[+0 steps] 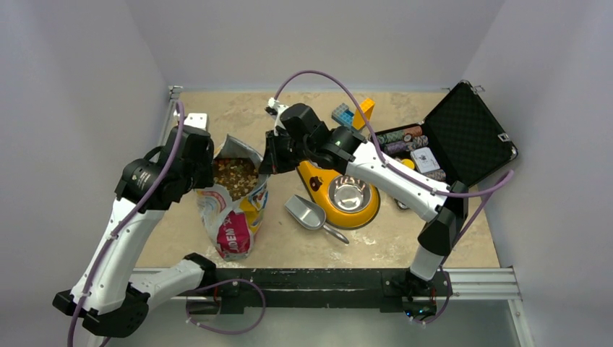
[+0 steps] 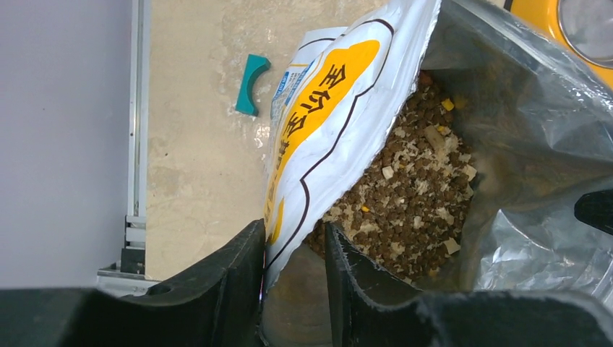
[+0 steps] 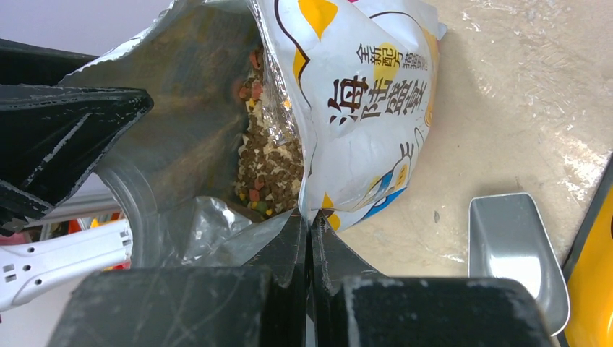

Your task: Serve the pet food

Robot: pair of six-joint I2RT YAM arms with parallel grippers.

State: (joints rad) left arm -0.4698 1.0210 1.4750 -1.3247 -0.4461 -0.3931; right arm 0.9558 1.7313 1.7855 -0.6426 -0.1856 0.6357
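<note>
Top external: opening step, pet food [image 1: 235, 173] down in the bag [image 1: 230, 230] on the bench [image 1: 401, 243]; my right jaws clamp one rim, left jaws parted astride the other, gripping nothing; next likely needs a free arm on the scoop [image 1: 307, 212]

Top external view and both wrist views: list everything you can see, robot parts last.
bag: one, white-orange-pink, standing open left of centre
pet food: many pellets, brown, inside the bag
scoop: one, silver, lying between bag and bowl
bowl: one, steel, in a yellow holder
case: one, black, open, far right
poker chips: several rows, mixed colours, in the case
blocks: few, blue, grey, orange, far edge
curved piece: one, teal, on the table beside the bag
left gripper: black, jaws apart astride the bag's left rim
right gripper: black, jaws shut on the bag's right rim
</note>
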